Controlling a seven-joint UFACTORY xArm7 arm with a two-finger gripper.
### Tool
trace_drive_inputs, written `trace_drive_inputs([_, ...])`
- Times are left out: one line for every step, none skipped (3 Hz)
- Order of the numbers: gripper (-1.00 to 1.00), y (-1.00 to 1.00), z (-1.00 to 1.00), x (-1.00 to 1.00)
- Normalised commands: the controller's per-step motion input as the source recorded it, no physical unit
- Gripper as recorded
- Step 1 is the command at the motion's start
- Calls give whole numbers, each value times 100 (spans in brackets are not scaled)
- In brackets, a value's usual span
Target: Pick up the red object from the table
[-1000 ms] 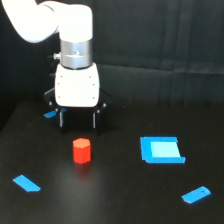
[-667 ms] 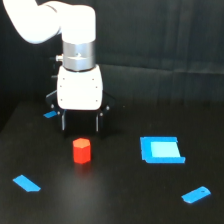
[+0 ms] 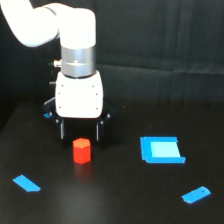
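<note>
On the table (image 3: 120, 200) you have the red object (image 3: 81, 150) standing upright, just in front of your gripper (image 3: 79, 131), whose fingers stand apart, holding nothing. No containers show. A blue square piece (image 3: 161, 150) lies toward the exterior view's right, with blue strips near both front corners (image 3: 26, 183) (image 3: 196, 194).

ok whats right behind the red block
The open gripper stands just behind the red block, fingers either side. A bit of blue peeks out past the gripper; the rest is hidden.
</note>
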Motion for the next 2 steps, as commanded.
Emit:
trace_drive_inputs([95, -81, -2, -3])
trace_drive_inputs([100, -53, -16, 8])
